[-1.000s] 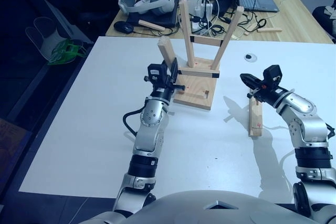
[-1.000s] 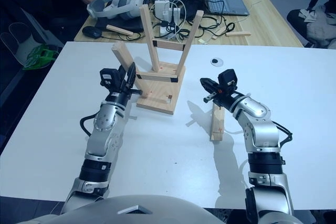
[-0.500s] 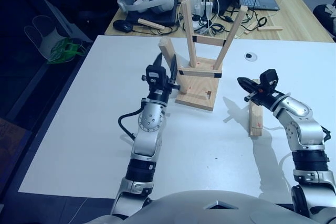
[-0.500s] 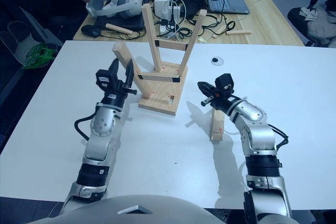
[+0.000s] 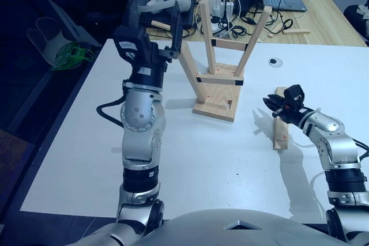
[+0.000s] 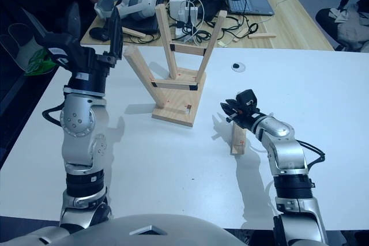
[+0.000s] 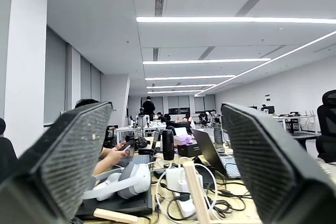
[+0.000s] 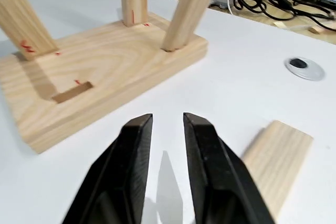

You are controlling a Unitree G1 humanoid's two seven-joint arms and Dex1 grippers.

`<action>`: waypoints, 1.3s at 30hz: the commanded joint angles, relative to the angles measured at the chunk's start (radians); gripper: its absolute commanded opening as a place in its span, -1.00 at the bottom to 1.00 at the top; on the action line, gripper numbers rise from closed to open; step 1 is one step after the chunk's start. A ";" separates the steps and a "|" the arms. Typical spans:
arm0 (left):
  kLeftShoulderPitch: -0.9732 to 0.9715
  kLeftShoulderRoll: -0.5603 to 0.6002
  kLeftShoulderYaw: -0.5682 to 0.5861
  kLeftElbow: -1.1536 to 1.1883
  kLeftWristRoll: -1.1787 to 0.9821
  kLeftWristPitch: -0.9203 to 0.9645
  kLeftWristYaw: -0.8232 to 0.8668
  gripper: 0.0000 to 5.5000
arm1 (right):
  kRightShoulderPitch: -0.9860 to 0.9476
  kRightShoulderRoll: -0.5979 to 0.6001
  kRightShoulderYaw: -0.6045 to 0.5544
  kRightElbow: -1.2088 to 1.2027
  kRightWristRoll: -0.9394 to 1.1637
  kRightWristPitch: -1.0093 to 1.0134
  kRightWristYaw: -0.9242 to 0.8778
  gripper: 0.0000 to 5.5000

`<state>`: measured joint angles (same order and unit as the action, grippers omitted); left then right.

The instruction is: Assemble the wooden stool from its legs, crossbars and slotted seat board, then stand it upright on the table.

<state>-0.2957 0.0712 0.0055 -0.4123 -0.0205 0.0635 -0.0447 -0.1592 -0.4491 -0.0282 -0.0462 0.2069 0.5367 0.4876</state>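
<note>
Pale wood makes up the half-built stool: its slotted seat board (image 5: 214,103) lies flat on the white table (image 5: 86,142). Three legs stand up from the board – a slanted one (image 5: 190,67) at its left end and two taller ones (image 5: 206,36) (image 5: 251,41) along its far edge. One crossbar (image 5: 229,44) ties the two tall legs high above the board, and another (image 5: 219,77) runs out from the slanted leg, also high above it. One slot (image 8: 72,92) near the board's right front corner is unfilled.

A loose leg (image 5: 281,125) lies flat on the table to the right of the seat board, apart from it. The right gripper (image 5: 270,103) hangs between the board and this leg, near the leg's far end; its fingers are parted by a narrow gap and hold nothing.

The left gripper (image 5: 154,12) is raised high to the left of the seat board, level with the tops of the tall legs – fingers spread wide, empty.
</note>
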 commanded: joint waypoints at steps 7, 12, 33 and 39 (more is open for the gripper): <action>-0.030 0.013 0.040 0.066 -0.007 0.001 -0.004 0.50 | 0.039 0.281 -0.013 -0.236 -0.160 0.341 -0.509 0.09; -0.017 0.023 0.020 0.071 -0.002 -0.009 -0.029 0.50 | 0.047 0.320 -0.085 -0.232 -0.154 0.447 -0.555 0.42; -0.034 0.013 0.072 0.087 -0.043 0.019 0.003 0.50 | 0.067 0.272 -0.141 -0.205 -0.091 0.843 -0.450 0.38; -0.054 0.027 0.094 0.095 -0.043 0.021 0.011 0.50 | 0.045 0.359 -0.191 -0.227 -0.103 0.838 -0.508 -0.02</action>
<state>-0.3260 0.0811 0.0880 -0.3300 -0.0693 0.0743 -0.0421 -0.1550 -0.1206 -0.2140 -0.3101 0.1092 1.3293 -0.0094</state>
